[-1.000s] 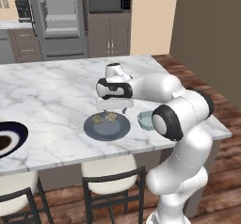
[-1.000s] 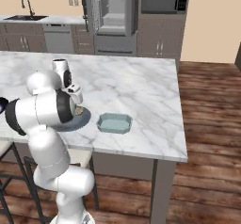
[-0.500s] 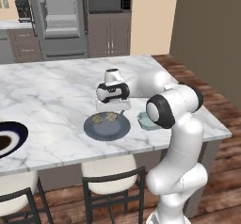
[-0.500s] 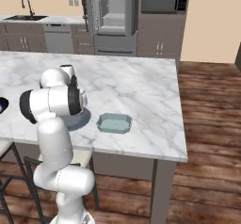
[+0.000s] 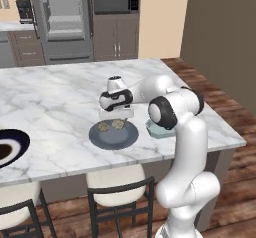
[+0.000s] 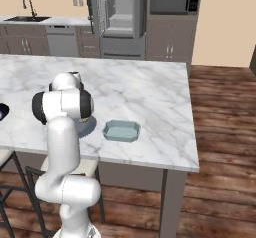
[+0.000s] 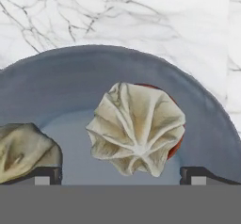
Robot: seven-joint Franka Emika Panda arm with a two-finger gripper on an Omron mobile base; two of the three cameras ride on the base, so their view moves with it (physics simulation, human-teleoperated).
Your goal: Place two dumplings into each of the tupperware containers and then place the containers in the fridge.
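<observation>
- Your fingers are spread wide, one tip each side of a dumpling on the grey-blue plate.
- A second dumpling sits beside it.
- The teal container rests on the tabletop, near the plate.
- The fridge stands open beyond.
</observation>
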